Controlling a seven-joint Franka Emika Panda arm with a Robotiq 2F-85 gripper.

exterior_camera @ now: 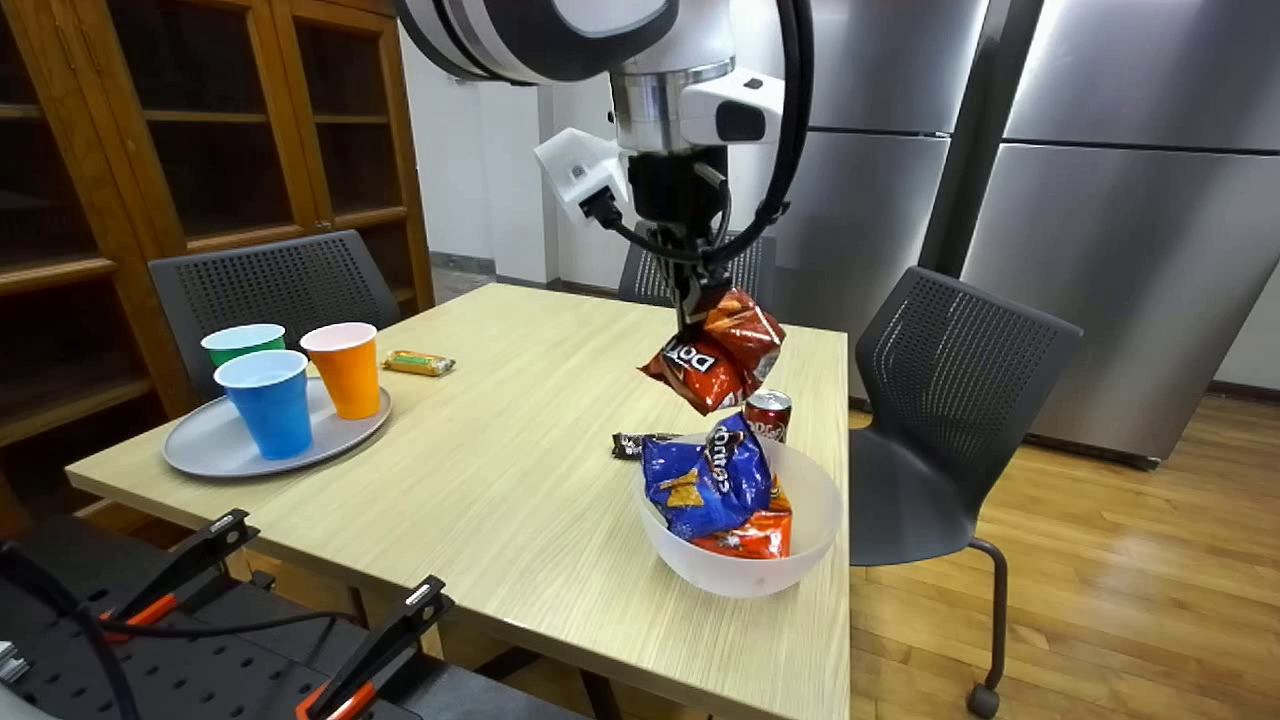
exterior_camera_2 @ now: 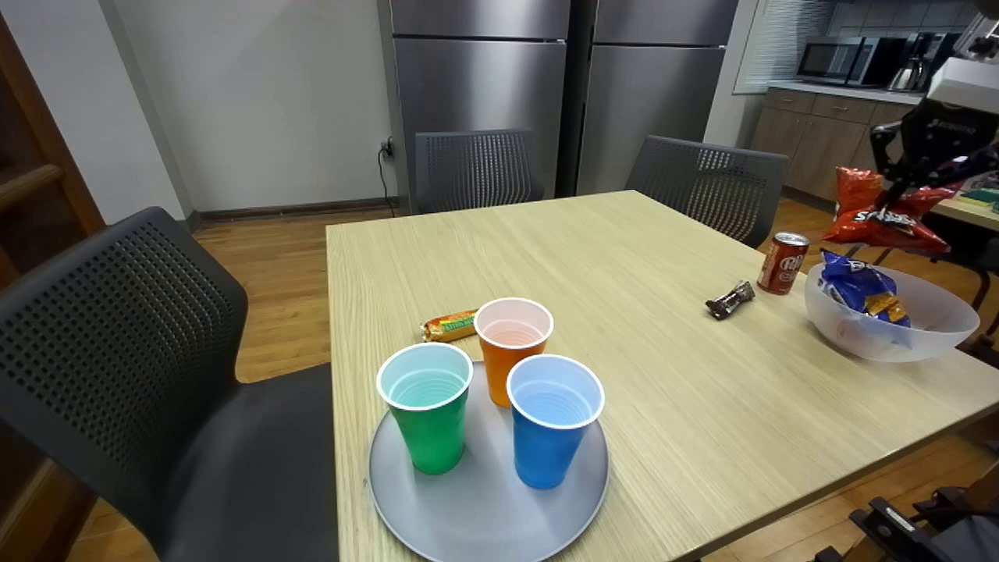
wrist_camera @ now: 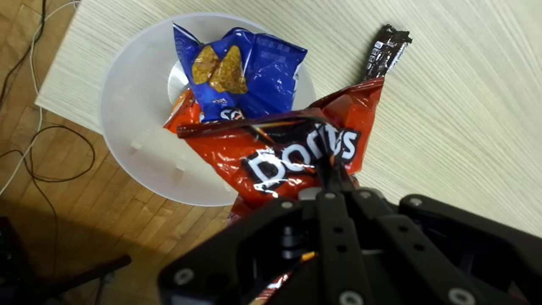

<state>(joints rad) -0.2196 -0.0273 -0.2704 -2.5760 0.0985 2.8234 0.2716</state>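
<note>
My gripper is shut on a red Doritos bag, pinching it at the middle. The bag hangs crumpled in the air above a translucent white bowl. In the wrist view the gripper's fingers press into the red bag. The bowl holds a blue Doritos bag resting on an orange-red bag. The blue bag leans above the rim in both exterior views. The red bag hides part of the bowl in the wrist view.
A soda can and a dark-wrapped candy bar lie beside the bowl, the can upright. A grey plate carries green, orange and blue cups. A yellow-wrapped bar lies near it. Chairs surround the table.
</note>
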